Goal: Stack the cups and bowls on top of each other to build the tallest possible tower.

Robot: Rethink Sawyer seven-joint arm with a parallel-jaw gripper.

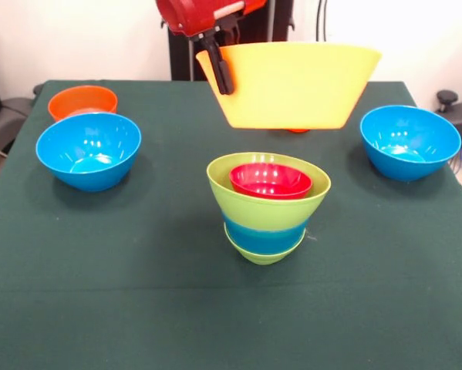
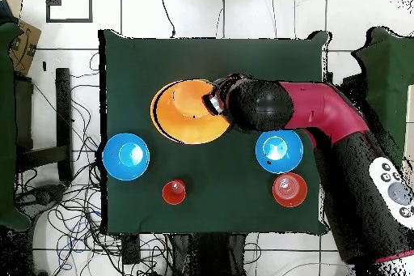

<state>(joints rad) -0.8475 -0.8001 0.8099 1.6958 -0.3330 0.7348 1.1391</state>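
My gripper is shut on the left rim of the large yellow bowl and holds it in the air, above and a little behind the tower. The tower is a lime green bowl on a blue bowl on a small green bowl, with a small red-pink bowl nested in the top. In the overhead view the gripper grips the yellow bowl, which hides the tower. An orange cup stands near the robot's side; only a sliver of it shows under the held bowl. No yellow-green cup is in view.
A blue bowl and an orange bowl sit at the left of the front view, and another blue bowl at the right. All stand upright on the dark green tablecloth.
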